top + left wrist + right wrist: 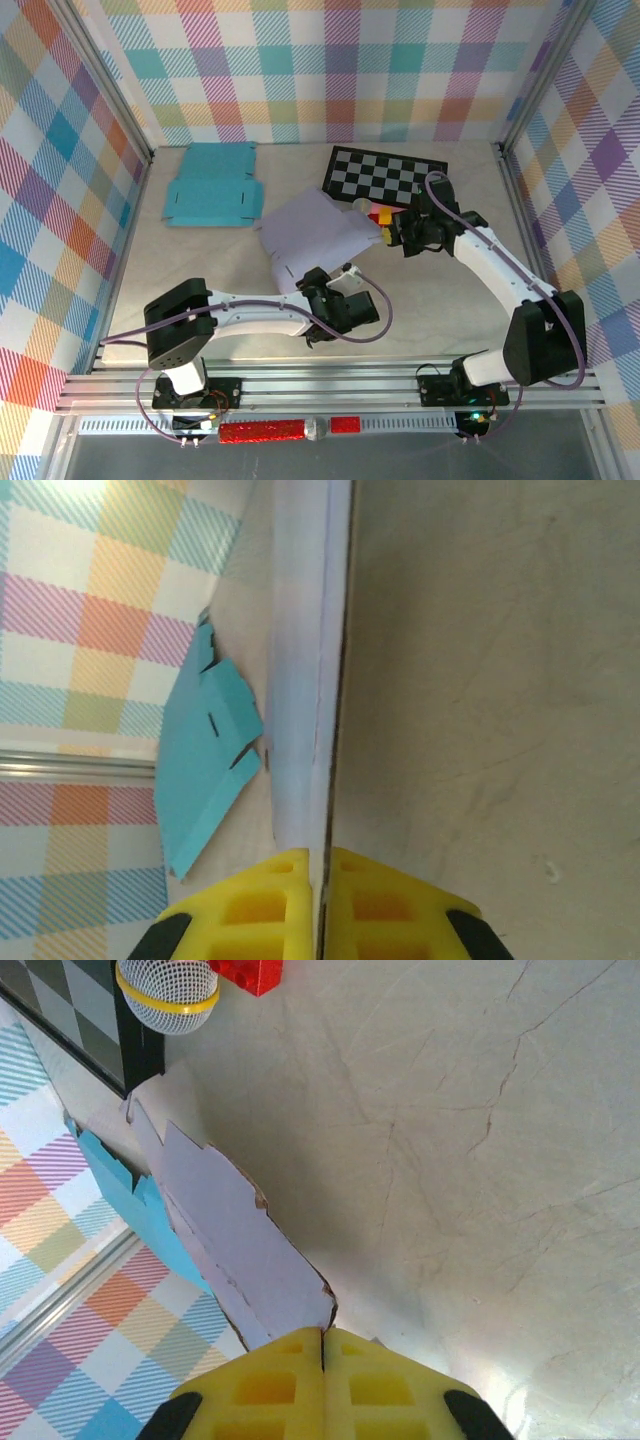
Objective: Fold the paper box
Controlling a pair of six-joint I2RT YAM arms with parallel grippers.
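The paper box (315, 230) is a flat lavender sheet, lifted off the table in the middle. My left gripper (312, 293) is shut on its near edge; in the left wrist view the yellow fingers (260, 905) pinch the sheet (300, 680), which runs edge-on away from them. My right gripper (388, 233) is shut on the sheet's right corner. The right wrist view has the torn-looking corner of the sheet (240, 1240) clamped between that gripper's (322, 1338) closed yellow pads.
A teal flat box blank (212, 185) lies at the back left. A black-and-white checkerboard (388, 175) lies at the back right, with a red block (381, 215) and a white mesh ball (167, 990) beside it. Plaid walls enclose the table.
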